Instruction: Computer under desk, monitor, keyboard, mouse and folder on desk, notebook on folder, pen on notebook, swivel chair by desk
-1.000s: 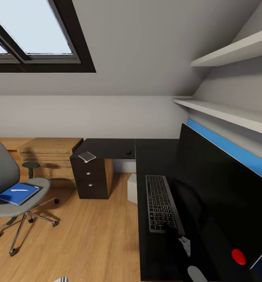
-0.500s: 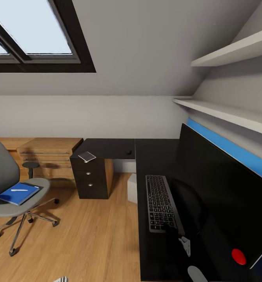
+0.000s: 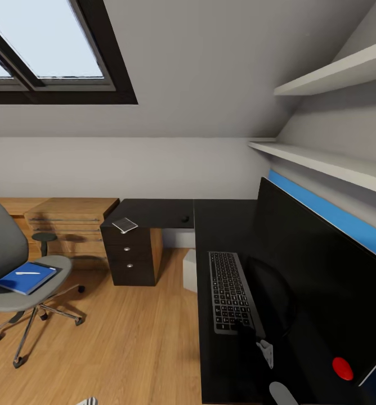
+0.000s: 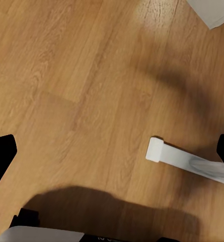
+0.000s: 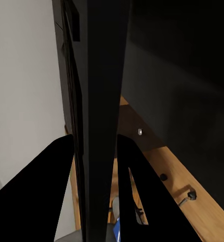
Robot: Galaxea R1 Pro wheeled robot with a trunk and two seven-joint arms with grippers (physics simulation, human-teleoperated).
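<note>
The black monitor (image 3: 329,270) stands on the black desk (image 3: 210,222) at the right, the keyboard's thin edge (image 5: 96,75) caught between the two dark fingers of my right gripper (image 5: 95,143), which is shut on it. The keyboard (image 3: 230,292) lies in front of the screen. A small dark mouse (image 3: 184,219) sits at the desk's far corner. A thin grey rectangle, the notebook by its look (image 3: 125,225), lies above the drawers. The blue folder (image 3: 27,278) with the pen (image 3: 28,273) on it rests on the swivel chair (image 3: 19,292). The pale computer (image 3: 189,271) stands under the desk. My left gripper (image 4: 113,154) hangs open over the floor.
A light wooden dresser (image 3: 70,225) stands against the far wall left of the desk. White shelves (image 3: 323,160) run above the monitor. A skylight (image 3: 47,45) is in the sloped ceiling. Wooden floor (image 3: 131,343) lies between chair and desk. A white bar (image 4: 184,162) crosses the floor below my left gripper.
</note>
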